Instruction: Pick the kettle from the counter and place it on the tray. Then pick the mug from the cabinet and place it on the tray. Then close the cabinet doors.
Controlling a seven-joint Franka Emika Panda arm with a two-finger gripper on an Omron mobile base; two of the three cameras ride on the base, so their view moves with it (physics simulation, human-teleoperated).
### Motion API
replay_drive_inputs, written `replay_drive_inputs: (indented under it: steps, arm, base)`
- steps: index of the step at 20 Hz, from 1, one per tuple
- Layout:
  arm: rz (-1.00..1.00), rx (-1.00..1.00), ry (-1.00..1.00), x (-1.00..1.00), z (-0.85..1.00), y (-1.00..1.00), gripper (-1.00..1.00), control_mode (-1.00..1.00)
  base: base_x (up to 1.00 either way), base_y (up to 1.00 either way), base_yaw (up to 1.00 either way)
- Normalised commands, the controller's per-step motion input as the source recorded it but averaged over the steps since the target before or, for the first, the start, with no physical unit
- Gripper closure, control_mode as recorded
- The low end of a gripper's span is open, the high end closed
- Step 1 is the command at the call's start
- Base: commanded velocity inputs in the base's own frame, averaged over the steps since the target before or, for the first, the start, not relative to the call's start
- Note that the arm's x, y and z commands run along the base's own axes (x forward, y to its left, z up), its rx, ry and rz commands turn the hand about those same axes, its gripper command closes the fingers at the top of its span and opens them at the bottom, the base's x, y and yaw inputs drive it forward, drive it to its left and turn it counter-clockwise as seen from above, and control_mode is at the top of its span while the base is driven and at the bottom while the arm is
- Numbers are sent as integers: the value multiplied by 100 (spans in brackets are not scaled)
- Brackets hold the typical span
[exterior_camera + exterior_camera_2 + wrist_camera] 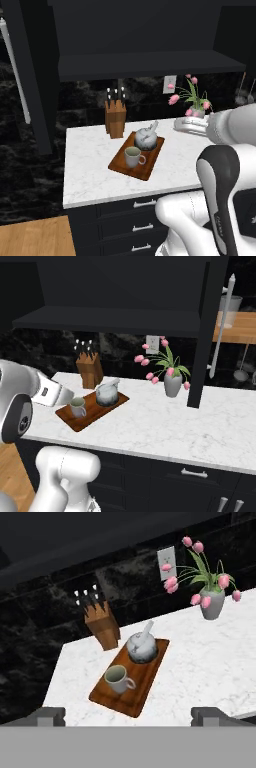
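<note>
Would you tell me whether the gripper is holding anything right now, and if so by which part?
Nothing is held. The gripper is open with empty space between its fingertips, while the kettle and the mug both sit on the tray.

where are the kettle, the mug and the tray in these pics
kettle (141, 649), hand view, on its round silver body
mug (117, 678), hand view, on its pale side wall
tray (135, 697), hand view, on bare wood near its front end
</note>
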Motion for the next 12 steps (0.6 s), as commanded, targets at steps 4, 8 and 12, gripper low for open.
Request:
replay_drive_inputs:
  steps: [4, 8, 12]
  arm:
    - [-30, 13, -41, -15, 26, -47, -100, -100]
    - [-25, 11, -46, -20, 29, -49, -100, -100]
    - [-26, 17, -37, -19, 27, -55, -100, -100]
  base:
    - [0, 0, 0]
    - [0, 0, 0]
    - [0, 0, 0]
